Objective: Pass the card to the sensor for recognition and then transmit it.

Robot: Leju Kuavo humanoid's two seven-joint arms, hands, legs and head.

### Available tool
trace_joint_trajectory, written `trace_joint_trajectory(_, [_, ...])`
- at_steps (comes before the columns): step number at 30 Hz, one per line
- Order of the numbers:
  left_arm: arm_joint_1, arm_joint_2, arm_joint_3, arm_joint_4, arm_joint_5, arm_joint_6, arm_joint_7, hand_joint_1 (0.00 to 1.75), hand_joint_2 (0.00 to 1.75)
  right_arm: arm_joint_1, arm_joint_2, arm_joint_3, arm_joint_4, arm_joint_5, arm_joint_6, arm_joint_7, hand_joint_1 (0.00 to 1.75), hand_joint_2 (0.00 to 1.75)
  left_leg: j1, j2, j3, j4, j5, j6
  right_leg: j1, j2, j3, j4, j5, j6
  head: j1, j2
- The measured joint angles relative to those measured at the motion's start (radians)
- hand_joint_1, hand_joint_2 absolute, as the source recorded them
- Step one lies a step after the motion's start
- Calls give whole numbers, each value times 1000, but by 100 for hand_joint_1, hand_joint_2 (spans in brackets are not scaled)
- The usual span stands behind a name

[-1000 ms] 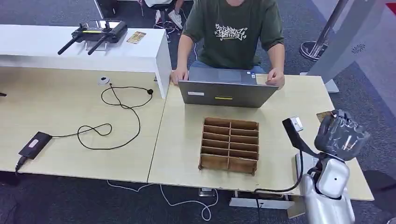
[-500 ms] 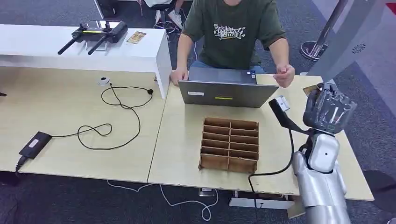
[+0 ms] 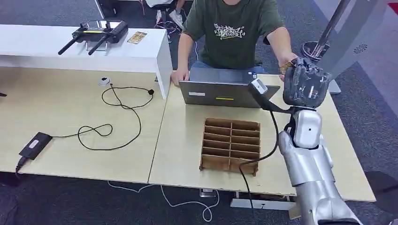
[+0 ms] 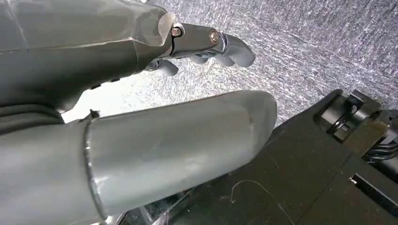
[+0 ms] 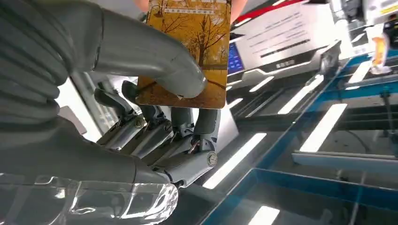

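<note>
My right hand [image 3: 305, 86] is raised over the far right of the table, to the right of the laptop, in front of the seated person. It holds the card [image 5: 187, 51], printed with yellow autumn trees, with the thumb [image 5: 155, 54] pressed on its face and the fingers [image 5: 159, 126] behind it. The person's fingertips [image 5: 237, 7] touch the card's far edge, and their hand [image 3: 285, 62] meets mine. My left hand [image 4: 206, 44] hangs over grey carpet, holding nothing.
A grey laptop [image 3: 227, 93] stands between me and the person. A cardboard divider box [image 3: 231, 145] sits mid-table. On the left table lie a black cable [image 3: 119, 110], a small black device [image 3: 34, 145] and a white puck [image 3: 104, 81]. A white shelf [image 3: 141, 56] carries a controller [image 3: 96, 32].
My right arm has risen and swung forward and left with the card, from the table's right edge to the person. The person's hand left the laptop and came up to the card.
</note>
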Motion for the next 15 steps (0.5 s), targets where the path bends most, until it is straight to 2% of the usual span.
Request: trace_joint_trajectory(15, [-11, -1, -18, 0, 0, -12, 0, 0, 0, -208, 62, 127, 226, 0, 39, 14, 175, 175, 0, 0, 0, 0, 1, -1, 0, 0, 0, 0, 0, 0, 0, 0])
